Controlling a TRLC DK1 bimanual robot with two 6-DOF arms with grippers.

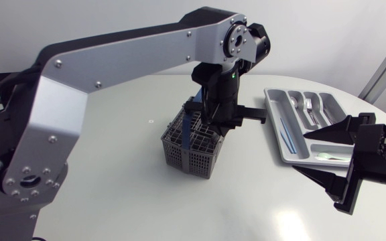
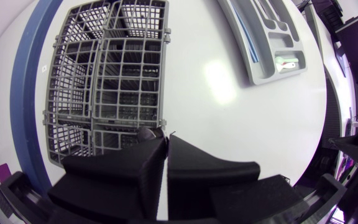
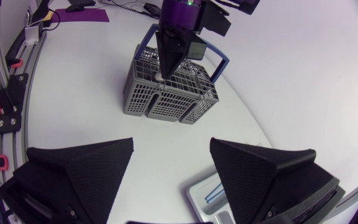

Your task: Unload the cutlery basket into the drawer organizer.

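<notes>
The white counter (image 1: 126,187) carries everything, and my left arm (image 1: 112,53) stretches across it so that its fingers point straight down into the basket (image 1: 179,150). Coming in from above makes sense, since the compartments open only at the top.

The organizer (image 1: 273,127) lies well apart from the left fingers, off to one side of them. It sits just under and ahead of my right fingers (image 3: 171,146), which hang spread wide with nothing between them. I take that arm to be parked beside the drop-off, clear of the other one's path.

My left fingers (image 2: 166,134) are pressed together with only a thin slit between them. A small grey handle (image 2: 146,132) shows right at their tips, just inside the basket rim. I judge it not pinched, though little of it is visible. The compartments ahead of the fingers look bare.

Forks (image 1: 308,107) and two thin blue sticks (image 1: 281,130) already lie in the organizer's slots.
</notes>
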